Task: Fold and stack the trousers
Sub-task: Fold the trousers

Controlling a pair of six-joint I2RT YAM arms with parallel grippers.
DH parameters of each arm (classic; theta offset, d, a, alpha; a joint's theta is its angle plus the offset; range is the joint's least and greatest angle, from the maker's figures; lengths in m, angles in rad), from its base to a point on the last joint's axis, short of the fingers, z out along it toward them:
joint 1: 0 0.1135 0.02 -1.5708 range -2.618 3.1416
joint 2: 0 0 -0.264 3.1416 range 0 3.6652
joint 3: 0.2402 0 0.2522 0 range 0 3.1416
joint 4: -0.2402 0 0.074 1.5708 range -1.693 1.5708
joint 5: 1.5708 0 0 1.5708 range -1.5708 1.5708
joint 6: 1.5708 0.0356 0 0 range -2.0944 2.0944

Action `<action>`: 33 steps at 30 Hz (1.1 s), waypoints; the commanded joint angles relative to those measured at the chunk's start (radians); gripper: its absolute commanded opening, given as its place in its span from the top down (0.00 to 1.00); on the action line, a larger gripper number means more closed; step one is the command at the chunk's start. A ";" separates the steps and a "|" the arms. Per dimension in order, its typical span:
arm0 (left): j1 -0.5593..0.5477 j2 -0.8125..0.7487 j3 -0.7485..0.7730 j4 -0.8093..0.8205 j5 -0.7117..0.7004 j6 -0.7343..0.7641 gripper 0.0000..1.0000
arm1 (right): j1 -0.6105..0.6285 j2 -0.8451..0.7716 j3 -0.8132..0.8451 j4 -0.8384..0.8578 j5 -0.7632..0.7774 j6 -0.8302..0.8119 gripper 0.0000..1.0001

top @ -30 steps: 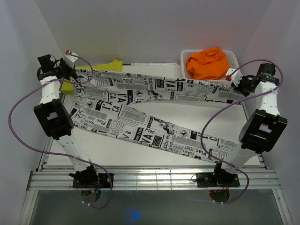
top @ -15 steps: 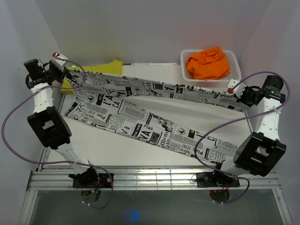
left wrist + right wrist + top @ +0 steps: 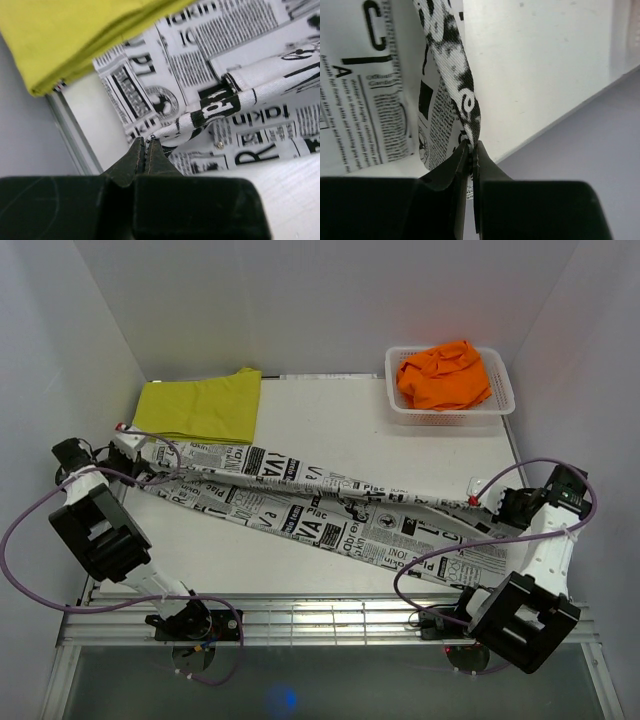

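White table (image 3: 400, 430) — left gripper (image 3: 146, 145), right gripper (image 3: 471, 147) both clamped tight on newsprint trousers (image 3: 300, 505) (opposite ends).

Blk/wht arms (image 3: 100, 530), purple cables (image 3: 545, 462)

White desk (image 3: 330, 430), matt, evenly lit. Plain pale walls enclose the desk: back wall (image 3: 320, 300) behind, left wall (image 3: 50, 350) and right wall (image 3: 595, 350) beside. Aluminium rail frame (image 3: 330, 625) along the desk's near edge; dark glossy surface (image 3: 400, 695) in front.
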 commanded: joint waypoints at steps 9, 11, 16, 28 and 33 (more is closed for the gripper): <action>0.055 -0.022 -0.143 -0.043 -0.118 0.294 1.00 | -0.025 -0.121 -0.247 -0.022 0.162 -0.176 0.92; 0.054 -0.007 -0.141 -0.043 -0.127 0.298 1.00 | -0.025 -0.141 -0.272 -0.022 0.168 -0.191 0.92; 0.054 0.036 -0.094 -0.126 -0.171 0.353 0.91 | -0.025 -0.178 -0.347 -0.008 0.191 -0.228 0.92; 0.063 -0.049 0.104 -0.477 -0.015 0.385 0.12 | -0.025 -0.097 -0.079 -0.188 0.128 -0.076 0.17; 0.003 -0.033 0.155 -0.480 -0.059 0.245 0.14 | -0.025 -0.021 0.043 -0.290 0.111 0.001 0.23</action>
